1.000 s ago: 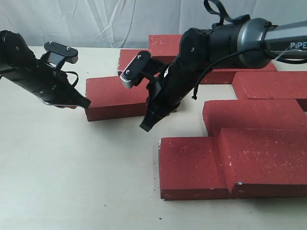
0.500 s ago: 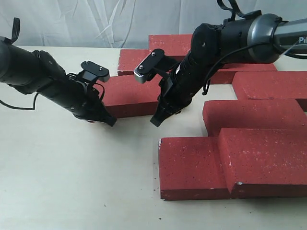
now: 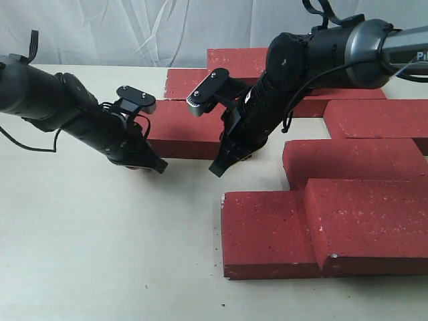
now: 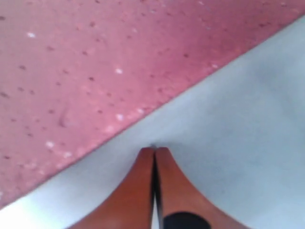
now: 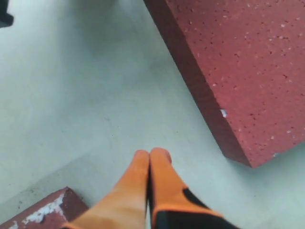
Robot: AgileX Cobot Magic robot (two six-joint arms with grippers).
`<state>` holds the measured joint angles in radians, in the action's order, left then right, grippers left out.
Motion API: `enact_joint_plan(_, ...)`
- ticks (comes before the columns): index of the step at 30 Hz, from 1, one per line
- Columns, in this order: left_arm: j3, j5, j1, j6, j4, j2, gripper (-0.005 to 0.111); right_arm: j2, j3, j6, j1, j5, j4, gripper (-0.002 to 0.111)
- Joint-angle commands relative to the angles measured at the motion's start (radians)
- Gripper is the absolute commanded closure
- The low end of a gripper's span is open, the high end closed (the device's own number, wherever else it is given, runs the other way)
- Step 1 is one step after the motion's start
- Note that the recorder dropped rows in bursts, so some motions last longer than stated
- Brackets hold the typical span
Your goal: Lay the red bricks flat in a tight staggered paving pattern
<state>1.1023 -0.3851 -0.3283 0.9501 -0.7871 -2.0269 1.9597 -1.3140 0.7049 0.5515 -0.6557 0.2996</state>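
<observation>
The left gripper (image 3: 158, 167) is clenched on nothing. In the left wrist view its two orange fingers (image 4: 138, 191) press together into one point just above the pale table (image 4: 238, 114). Just ahead of that point, with a narrow strip of table between, runs the long edge of a loose red brick (image 3: 180, 130) lying flat, its grainy face flecked with white. In the exterior view this gripper's tip sits low at the near edge of that brick's left end.

The right gripper (image 3: 218, 170) is clenched and empty too, its orange fingers (image 5: 164, 191) closed tight against each other. Its tip points down at bare table just off the near edge of the same brick's right end, so the loose red brick lies between the two grippers. In the right wrist view a thick brick corner (image 5: 248, 62) lies ahead of the fingertips and apart from them, and a chipped brick corner (image 5: 47, 212) shows close beside the base of the fingers.

Beyond the right gripper, on its outer side, the other red bricks (image 3: 354, 160) lie flat in stepped rows, some touching edge to edge. Two more (image 3: 234, 61) lie behind both arms, near the white curtain (image 3: 100, 27).
</observation>
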Motion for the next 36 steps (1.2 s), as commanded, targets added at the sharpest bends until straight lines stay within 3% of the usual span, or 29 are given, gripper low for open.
enact_joint_plan(1, 0.009, -0.148, -0.002, 0.000, 0.019, 0.053, 0.107, -0.011, 0.000, 0.000, -0.003, 0.007, 0.007, 0.109)
enact_joint_plan(6, 0.004, -0.253, 0.008, -0.012, 0.112, 0.185, 0.107, -0.011, 0.000, 0.043, -0.001, 0.004, 0.121, 0.109)
enact_joint_plan(12, -0.066, -0.062, 0.127, -0.109, 0.137, 0.246, 0.107, 0.033, 0.000, 0.139, 0.010, 0.078, 0.151, 0.109)
enact_joint_plan(16, -0.086, -0.011, 0.218, -0.140, 0.110, 0.219, 0.107, 0.065, 0.000, 0.129, 0.007, 0.164, 0.136, 0.109)
enact_joint_plan(19, -0.086, 0.036, 0.248, -0.140, 0.057, 0.190, 0.107, 0.084, 0.000, 0.129, 0.007, 0.164, 0.124, 0.109)
enact_joint_plan(25, -0.070, 0.109, 0.224, -0.117, 0.030, 0.093, 0.107, 0.091, 0.000, 0.129, 0.007, 0.214, 0.115, 0.109)
enact_joint_plan(36, -0.005, 0.117, 0.156, -0.097, -0.010, 0.016, 0.107, 0.116, 0.000, 0.127, 0.007, 0.252, 0.067, 0.109)
